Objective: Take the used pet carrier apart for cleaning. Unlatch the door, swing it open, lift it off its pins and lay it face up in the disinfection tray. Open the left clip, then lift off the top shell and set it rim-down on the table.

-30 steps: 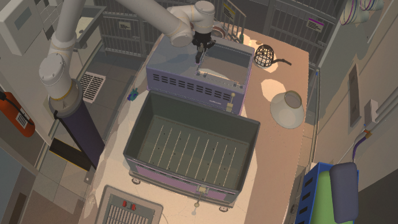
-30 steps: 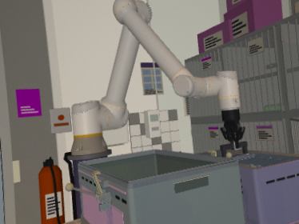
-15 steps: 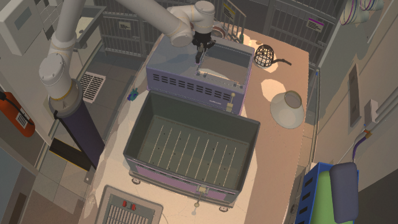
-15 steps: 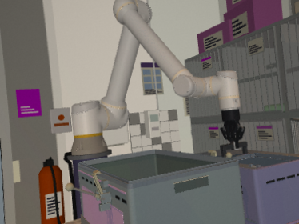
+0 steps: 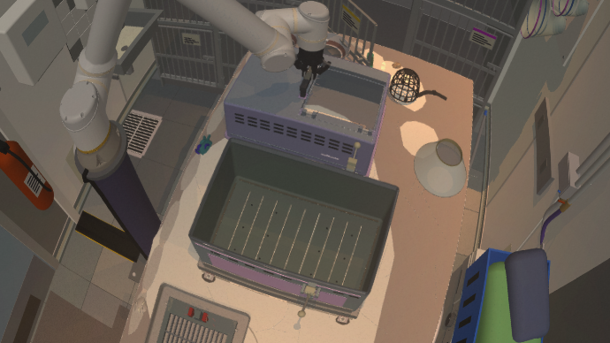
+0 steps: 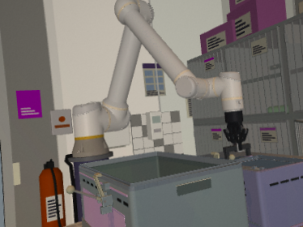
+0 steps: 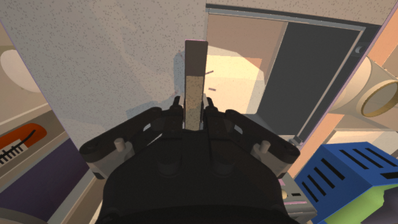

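The carrier door in the disinfection tray [image 5: 201, 316] at the table's near end is partly cut off by the picture edge. The carrier's lower shell [image 5: 294, 225] stands open in the middle of the table, its clip [image 5: 309, 290] on the near side. The purple top shell [image 5: 305, 119] sits rim-down behind it. My gripper [image 5: 304, 90] is above that shell's upturned face, and I hold its flat handle bar [image 7: 195, 86], which sticks out straight ahead of my closed fingers [image 7: 193, 101].
A cone collar [image 5: 440, 168] lies right of the top shell, with a wire muzzle [image 5: 404, 86] behind it. A blue crate [image 5: 499, 296] stands off the table's right corner. Kennel cages line the back wall. A fire extinguisher [image 5: 24, 177] hangs at left.
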Action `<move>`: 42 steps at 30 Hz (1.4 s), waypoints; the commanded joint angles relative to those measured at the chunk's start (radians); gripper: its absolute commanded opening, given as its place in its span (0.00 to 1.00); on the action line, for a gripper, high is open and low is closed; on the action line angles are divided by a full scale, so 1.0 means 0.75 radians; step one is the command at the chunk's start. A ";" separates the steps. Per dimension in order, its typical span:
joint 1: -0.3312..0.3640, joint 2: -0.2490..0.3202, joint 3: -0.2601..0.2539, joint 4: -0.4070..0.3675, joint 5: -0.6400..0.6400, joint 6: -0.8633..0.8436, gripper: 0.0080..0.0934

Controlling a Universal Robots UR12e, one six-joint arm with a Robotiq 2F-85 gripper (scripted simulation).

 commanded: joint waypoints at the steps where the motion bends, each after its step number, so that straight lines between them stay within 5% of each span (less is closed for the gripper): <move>1: 0.000 0.000 0.000 0.000 0.000 0.000 0.00; 13: 0.000 0.000 0.000 0.000 0.000 0.000 0.00; 33: 0.000 0.000 0.000 0.000 0.000 0.000 0.46; 42: 0.000 0.000 0.000 0.000 0.000 0.000 0.47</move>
